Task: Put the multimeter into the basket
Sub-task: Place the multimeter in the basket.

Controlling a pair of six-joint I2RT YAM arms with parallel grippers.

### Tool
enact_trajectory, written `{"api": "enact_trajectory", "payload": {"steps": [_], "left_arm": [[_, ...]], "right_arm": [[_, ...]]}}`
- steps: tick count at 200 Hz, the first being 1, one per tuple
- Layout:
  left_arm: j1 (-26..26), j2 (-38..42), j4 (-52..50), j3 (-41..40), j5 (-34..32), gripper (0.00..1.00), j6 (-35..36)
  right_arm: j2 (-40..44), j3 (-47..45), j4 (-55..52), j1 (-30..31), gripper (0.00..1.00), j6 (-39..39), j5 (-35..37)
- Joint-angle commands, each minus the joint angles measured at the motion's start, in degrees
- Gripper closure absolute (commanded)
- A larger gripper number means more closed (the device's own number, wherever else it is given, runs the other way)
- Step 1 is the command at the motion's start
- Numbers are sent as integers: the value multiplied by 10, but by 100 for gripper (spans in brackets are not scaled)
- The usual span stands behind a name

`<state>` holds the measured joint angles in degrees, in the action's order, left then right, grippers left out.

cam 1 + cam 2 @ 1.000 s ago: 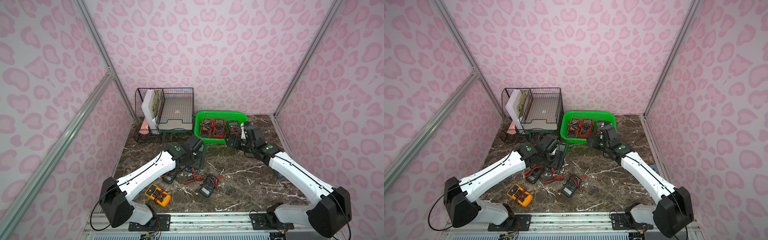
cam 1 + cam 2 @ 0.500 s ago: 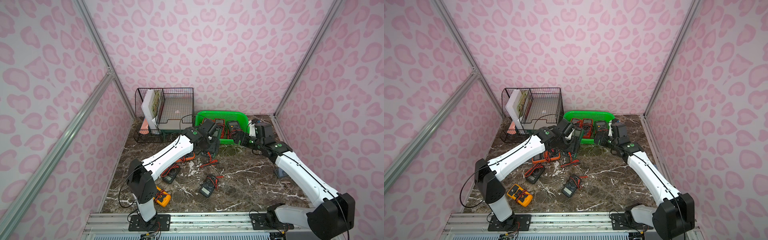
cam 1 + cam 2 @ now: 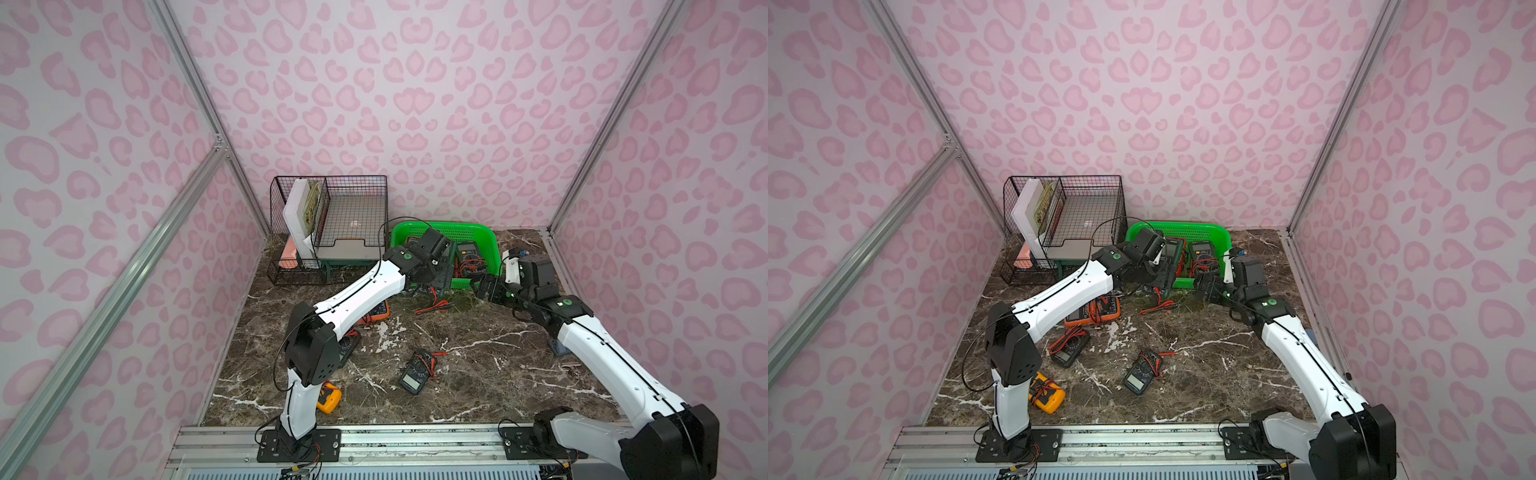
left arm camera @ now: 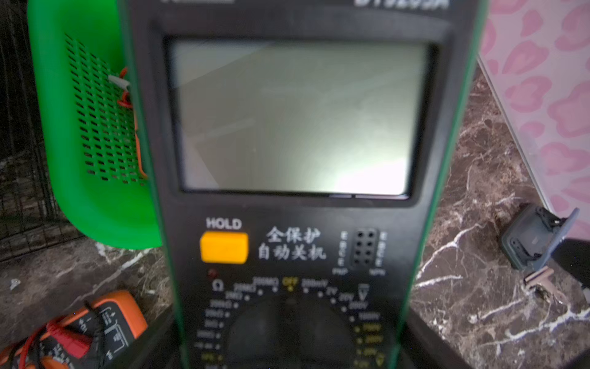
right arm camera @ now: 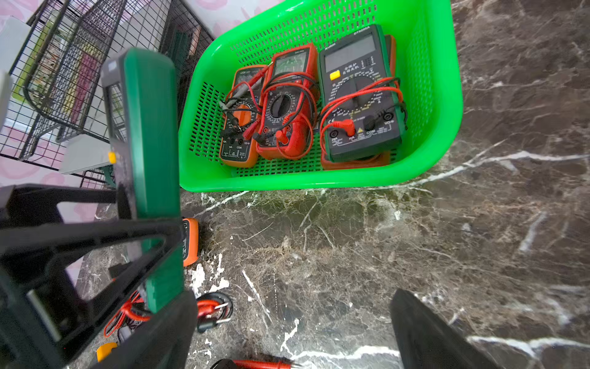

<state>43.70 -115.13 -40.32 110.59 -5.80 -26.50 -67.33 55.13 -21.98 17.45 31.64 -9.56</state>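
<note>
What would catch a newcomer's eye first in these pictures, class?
The bright green basket at the back of the marble table stands out, with several multimeters lying inside it. Just before its corner, the left arm holds a green-edged multimeter upright. Pink leopard-spot walls enclose everything.

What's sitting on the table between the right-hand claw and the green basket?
Nothing: in the right wrist view only bare marble tabletop lies between the right claw and the basket. The multimeter in the left claw is off to the side.

Bright, even light; multimeter [image 4: 293, 242] blurred.
</note>
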Motion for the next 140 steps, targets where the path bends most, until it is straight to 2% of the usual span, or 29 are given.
{"api": "enact_trajectory", "payload": {"steps": [1,87,140], "left_arm": [[-7,-19,37,37,-14,100,16],[-51,-139,104,192,2,100,31],[-69,-205,155,254,23,100,22]], "right_arm": [[1,7,7,-5,1,-13,-8],[-3,-9,-10,-19,1,-13,20],[-18,-11,-28,-21,1,-9,27]]}}
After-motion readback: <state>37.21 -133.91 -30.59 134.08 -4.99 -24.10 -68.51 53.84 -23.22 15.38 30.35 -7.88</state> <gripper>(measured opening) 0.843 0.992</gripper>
